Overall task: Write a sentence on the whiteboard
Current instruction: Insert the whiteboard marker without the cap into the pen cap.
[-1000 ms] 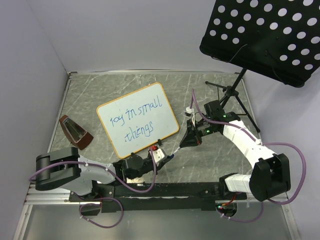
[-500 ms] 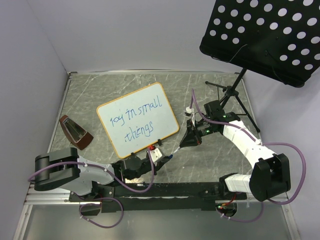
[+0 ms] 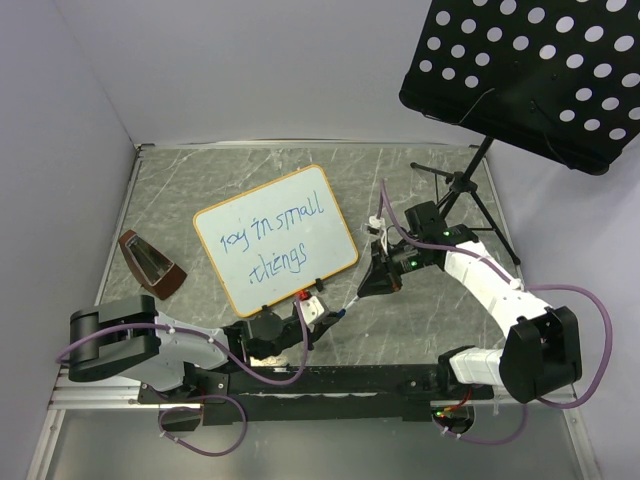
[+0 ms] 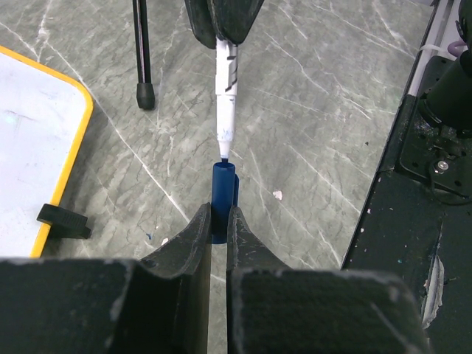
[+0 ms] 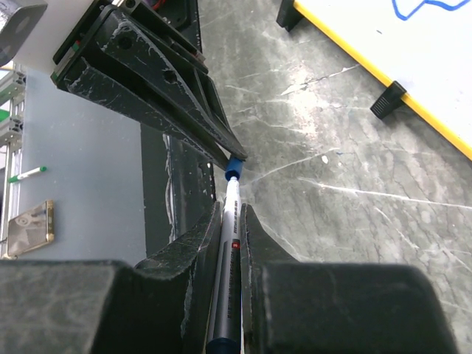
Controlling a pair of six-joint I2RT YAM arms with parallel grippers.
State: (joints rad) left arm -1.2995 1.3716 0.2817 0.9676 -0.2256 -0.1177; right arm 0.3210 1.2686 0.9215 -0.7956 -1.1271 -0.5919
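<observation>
The whiteboard (image 3: pixel 275 238) lies tilted on the grey table, and its orange edge also shows in both wrist views (image 4: pixel 44 140) (image 5: pixel 391 44). The sentence (image 3: pixel 272 228) is written on it in blue, in two lines. My left gripper (image 3: pixel 335 315) (image 4: pixel 219 214) is shut on a blue marker cap (image 4: pixel 223 184) (image 5: pixel 234 168). My right gripper (image 3: pixel 372 285) (image 5: pixel 231 210) is shut on the white marker (image 5: pixel 228 251) (image 4: pixel 225 81). The marker points at the cap, and its tip meets the cap's open end just in front of the board's right corner.
A black perforated music-stand panel (image 3: pixel 530 70) hangs over the back right, with its tripod legs (image 3: pixel 455 185) (image 4: pixel 141 51) on the table. A brown wedge-shaped object (image 3: pixel 150 265) stands left of the board. A black base rail (image 3: pixel 330 380) runs along the near edge.
My right gripper has edged slightly left and down with the marker toward the cap. The left gripper has shifted only a little.
</observation>
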